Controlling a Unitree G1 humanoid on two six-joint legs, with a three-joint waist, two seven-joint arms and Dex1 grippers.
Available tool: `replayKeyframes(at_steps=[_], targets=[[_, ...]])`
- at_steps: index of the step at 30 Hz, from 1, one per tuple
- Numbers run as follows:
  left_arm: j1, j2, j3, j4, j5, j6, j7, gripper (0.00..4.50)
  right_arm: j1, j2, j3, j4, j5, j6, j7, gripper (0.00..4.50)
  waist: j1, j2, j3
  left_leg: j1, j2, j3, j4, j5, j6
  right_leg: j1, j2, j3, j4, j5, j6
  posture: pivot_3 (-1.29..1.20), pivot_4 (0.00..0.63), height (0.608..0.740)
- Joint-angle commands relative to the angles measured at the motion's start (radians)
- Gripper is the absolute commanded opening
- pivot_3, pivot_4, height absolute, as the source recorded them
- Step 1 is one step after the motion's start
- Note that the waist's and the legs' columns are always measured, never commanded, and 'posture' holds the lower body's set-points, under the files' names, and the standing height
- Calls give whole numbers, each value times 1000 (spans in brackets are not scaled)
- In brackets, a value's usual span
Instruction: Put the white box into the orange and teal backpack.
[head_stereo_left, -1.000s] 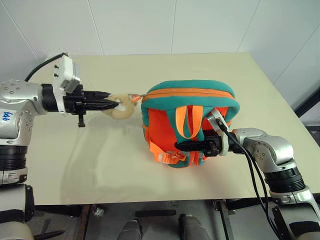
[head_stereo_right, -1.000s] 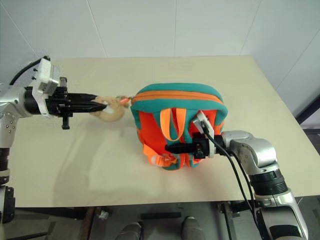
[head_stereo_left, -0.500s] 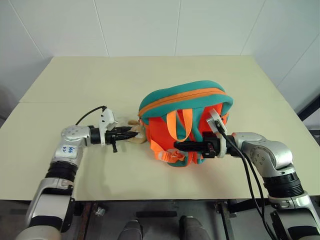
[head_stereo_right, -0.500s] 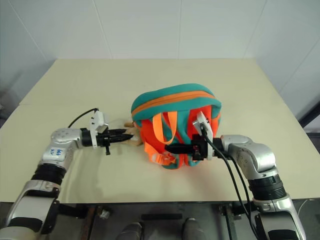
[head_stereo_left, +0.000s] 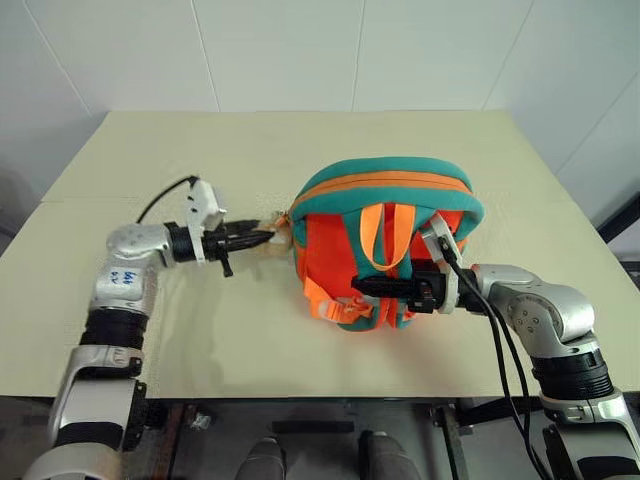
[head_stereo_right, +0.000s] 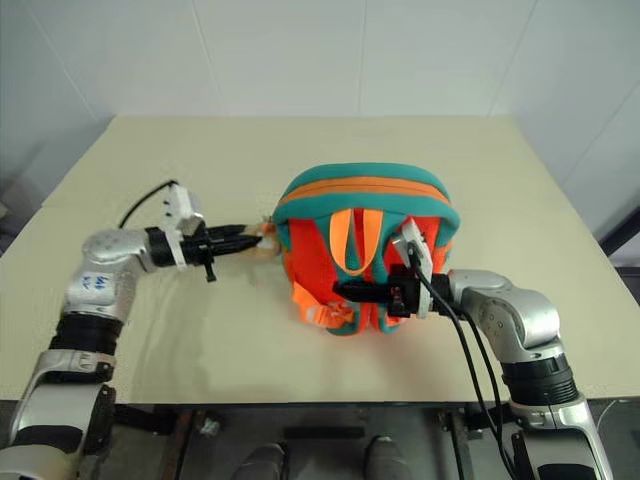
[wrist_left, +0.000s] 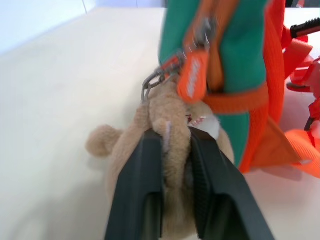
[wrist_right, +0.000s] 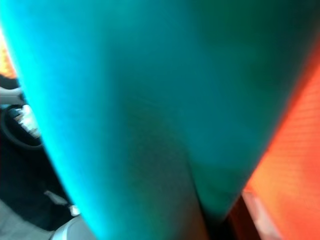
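At frame centre the soft, floppy orange and teal fabric backpack (head_stereo_left: 385, 245) looks easiest gripped by its webbing; left tool (wrist_left: 175, 145) pinches the tan plush toy (wrist_left: 165, 145), right tool's (head_stereo_left: 365, 286) state unreadable.

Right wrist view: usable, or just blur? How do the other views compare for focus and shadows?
Right wrist view: soft teal and orange fabric of the backpack pressed near the lens, no edges to track. Left wrist view: fingers on the plush toy fairly crisp, the far backpack side softer. Eye views: even light, sharp, faint shadows on the table under the left arm.
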Motion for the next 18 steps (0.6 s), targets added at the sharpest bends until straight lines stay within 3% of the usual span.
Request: replayKeyframes(at_steps=[1, 6, 9, 14, 18], targets=[[51, 47, 15, -166, -37, 74, -20, 1904, -3, -8, -60, -84, 23, -42, -14, 1562, -3, 0, 0, -1, 0, 0, 0, 0, 0, -1, 0, 0, 0, -1, 0, 0, 150, 740], [182, 115, 105, -346, -84, 157, 28, 3513, 28, -71, -195, -188, 106, -14, -47, 3289, -16, 1, 0, -5, 0, 0, 0, -2, 0, -4, 0, 0, 1, -4, 1, 0, 150, 740], [302, 144, 159, -431, -104, 204, 58, 4471, 104, -169, -241, -242, 93, -15, -25, 4337, -16, 1, 0, -7, 0, 0, 0, -3, 1, -5, 0, 0, -2, -4, 1, 0, 150, 740], [418, 141, 184, -544, -135, 247, 100, 4500, 240, -294, -314, -252, 67, -57, 24, 4478, -12, 1, 1, -6, 0, 0, 1, -4, 1, -4, 0, 0, -3, -5, 0, 0, 150, 740], [471, 119, 189, -615, -162, 277, 143, 4500, 339, -373, -329, -163, -68, -223, 94, 4478, -11, 1, 1, -6, 0, 1, 1, -4, 1, -1, 0, 0, -7, -5, 0, 0, 150, 740]])
